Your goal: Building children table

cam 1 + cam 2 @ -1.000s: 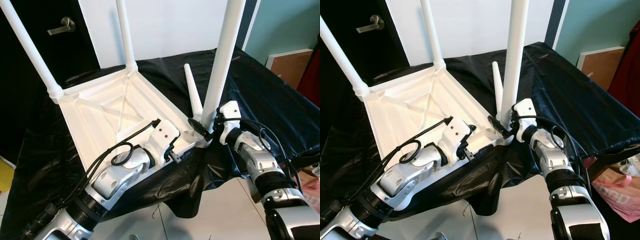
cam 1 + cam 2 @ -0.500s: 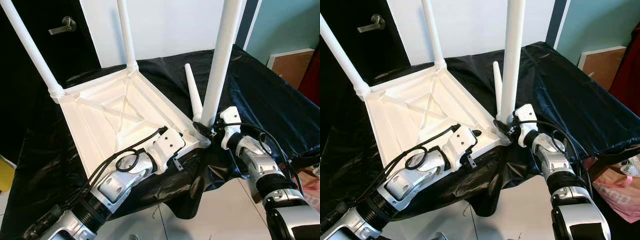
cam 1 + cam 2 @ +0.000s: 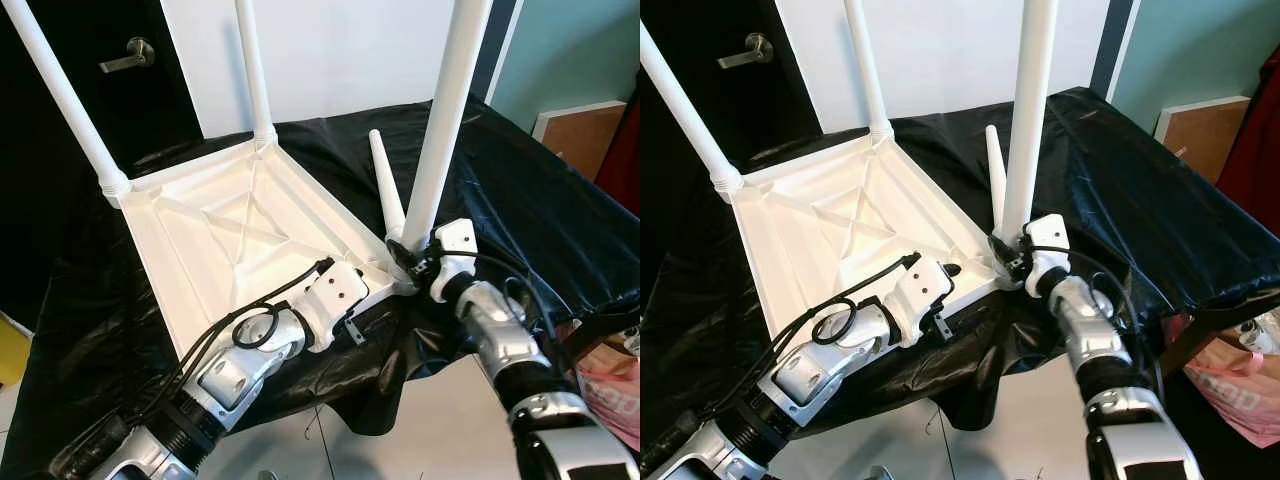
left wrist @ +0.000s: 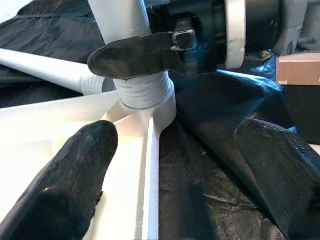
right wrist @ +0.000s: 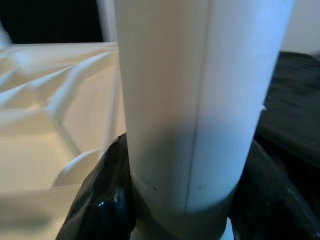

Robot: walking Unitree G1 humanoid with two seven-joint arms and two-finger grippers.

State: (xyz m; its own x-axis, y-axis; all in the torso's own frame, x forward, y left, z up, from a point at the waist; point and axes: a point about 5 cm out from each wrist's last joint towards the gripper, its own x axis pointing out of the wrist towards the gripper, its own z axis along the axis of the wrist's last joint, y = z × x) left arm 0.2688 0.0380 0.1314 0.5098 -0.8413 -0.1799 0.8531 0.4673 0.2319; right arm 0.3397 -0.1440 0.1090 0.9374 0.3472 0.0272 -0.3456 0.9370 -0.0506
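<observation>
Upside-down, ribbed white plastic tabletop (image 3: 220, 235) on crinkled black sheet (image 3: 520, 190), right gripper (image 3: 408, 262) jaws clasping smooth round leg (image 3: 440, 130) (at its threaded base), left gripper (image 4: 175, 165) jaws wide.

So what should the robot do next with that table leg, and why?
Probably twist the leg more. The right gripper is shut on its base at the tabletop's corner socket, and the left gripper is open astride that edge. One loose leg waits.
</observation>
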